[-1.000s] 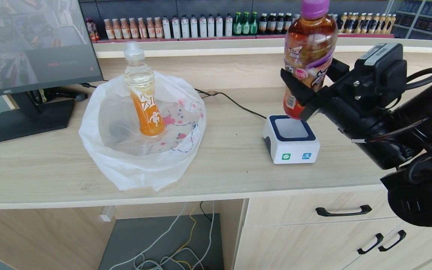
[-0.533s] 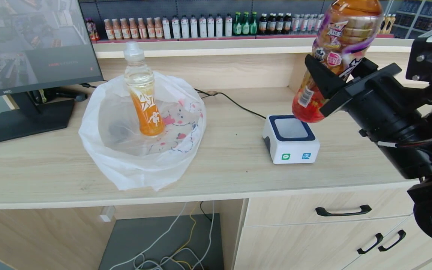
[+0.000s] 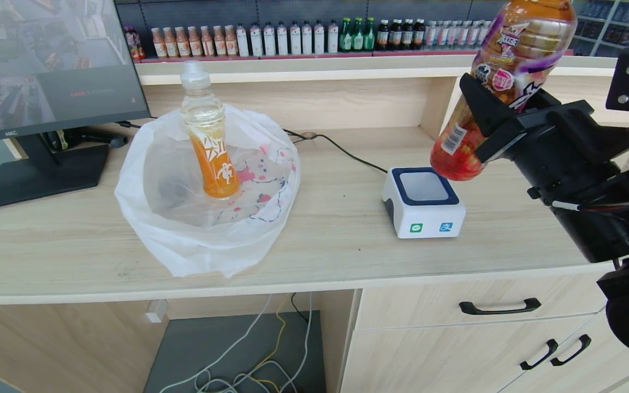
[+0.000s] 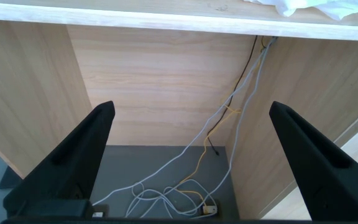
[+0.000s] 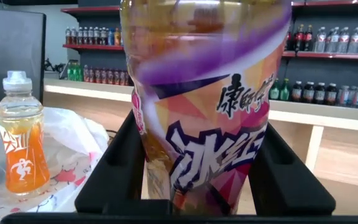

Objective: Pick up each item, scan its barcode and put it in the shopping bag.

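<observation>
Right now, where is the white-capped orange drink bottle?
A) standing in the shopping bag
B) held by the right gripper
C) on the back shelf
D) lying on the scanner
A: the orange drink bottle stands upright in the shopping bag; the right gripper holds a different, purple-labelled bottle.

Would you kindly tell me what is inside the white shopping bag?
One orange drink bottle stands upright inside the shopping bag. The bag's crumpled folds cover part of its floor, so anything small lying there cannot be seen.
</observation>
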Robot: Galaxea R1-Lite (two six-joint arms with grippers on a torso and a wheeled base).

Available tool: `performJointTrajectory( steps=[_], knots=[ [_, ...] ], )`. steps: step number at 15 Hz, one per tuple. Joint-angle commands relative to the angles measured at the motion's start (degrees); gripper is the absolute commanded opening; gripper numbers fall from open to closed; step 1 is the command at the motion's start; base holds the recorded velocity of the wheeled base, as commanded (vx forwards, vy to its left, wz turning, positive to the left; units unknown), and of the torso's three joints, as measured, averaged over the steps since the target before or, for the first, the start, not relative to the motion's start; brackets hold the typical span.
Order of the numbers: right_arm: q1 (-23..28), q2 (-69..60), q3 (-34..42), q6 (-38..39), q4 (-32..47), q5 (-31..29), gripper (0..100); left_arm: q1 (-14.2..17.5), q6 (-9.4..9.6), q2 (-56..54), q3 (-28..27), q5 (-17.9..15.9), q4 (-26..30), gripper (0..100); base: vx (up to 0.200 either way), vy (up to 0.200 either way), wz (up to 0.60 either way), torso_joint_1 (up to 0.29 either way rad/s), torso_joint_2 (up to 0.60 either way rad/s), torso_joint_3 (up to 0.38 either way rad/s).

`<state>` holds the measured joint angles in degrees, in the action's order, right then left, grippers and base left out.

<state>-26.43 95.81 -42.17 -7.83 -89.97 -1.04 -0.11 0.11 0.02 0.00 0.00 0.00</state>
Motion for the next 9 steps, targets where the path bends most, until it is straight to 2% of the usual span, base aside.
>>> performJointTrajectory(
  steps=[1, 9],
  knots=[
    [0.15, 0.79, 0.24, 0.44, -0.03, -0.11, 0, 0.02, -0.02, -0.02, 0.0, 0.0, 0.0, 100, 0.0, 0.0, 0.0, 0.0, 0.0, 0.0],
    [0.5, 1.66, 0.16, 1.59, -0.03, -0.02, 0, 0.11, -0.29, -0.02, 0.0, 0.0, 0.0, 100, 0.0, 0.2, 0.0, 0.002, 0.0, 0.004]
  ],
)
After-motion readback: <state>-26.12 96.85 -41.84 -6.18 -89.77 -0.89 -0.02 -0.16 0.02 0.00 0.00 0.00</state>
